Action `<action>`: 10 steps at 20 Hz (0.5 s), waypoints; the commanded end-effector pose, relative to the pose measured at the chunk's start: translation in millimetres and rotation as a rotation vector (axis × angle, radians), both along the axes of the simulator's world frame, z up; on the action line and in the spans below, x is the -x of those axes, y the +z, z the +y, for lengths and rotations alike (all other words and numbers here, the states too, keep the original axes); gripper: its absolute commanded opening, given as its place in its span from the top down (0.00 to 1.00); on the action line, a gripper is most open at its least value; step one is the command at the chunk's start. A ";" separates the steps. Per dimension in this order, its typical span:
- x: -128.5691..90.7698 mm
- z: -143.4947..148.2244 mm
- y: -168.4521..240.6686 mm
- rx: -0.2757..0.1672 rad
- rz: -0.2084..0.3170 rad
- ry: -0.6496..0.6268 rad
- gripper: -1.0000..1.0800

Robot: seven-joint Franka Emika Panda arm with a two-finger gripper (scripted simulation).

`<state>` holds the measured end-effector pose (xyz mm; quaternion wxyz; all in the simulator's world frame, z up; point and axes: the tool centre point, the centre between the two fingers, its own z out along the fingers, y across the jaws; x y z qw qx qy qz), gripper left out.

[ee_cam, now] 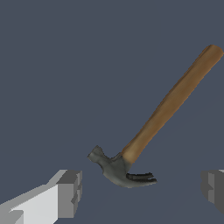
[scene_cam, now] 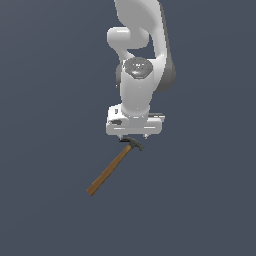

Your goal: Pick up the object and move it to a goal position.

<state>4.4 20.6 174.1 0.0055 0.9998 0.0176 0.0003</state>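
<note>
The object, a small claw hammer (scene_cam: 111,168), lies on the dark grey floor with its brown wooden handle running toward the exterior view's lower left. Its dark metal head (scene_cam: 133,145) sits just beneath my gripper (scene_cam: 132,136). In the wrist view the hammer (ee_cam: 166,109) stretches away from the gripper (ee_cam: 140,190), with its head (ee_cam: 120,170) close to the line between the two fingers. The fingers (ee_cam: 68,192) stand wide apart, well clear of the head on both sides. The gripper is open and holds nothing.
The white arm (scene_cam: 137,60) rises straight up behind the gripper. A plain dark grey floor (scene_cam: 50,125) surrounds the hammer, and no other objects show in either view.
</note>
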 end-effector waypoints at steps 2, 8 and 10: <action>-3.6 -7.3 -8.9 -0.005 0.001 -0.071 0.04; -11.9 -26.0 -31.1 -0.013 0.002 -0.248 0.04; -14.8 -33.9 -40.3 -0.015 0.002 -0.321 0.04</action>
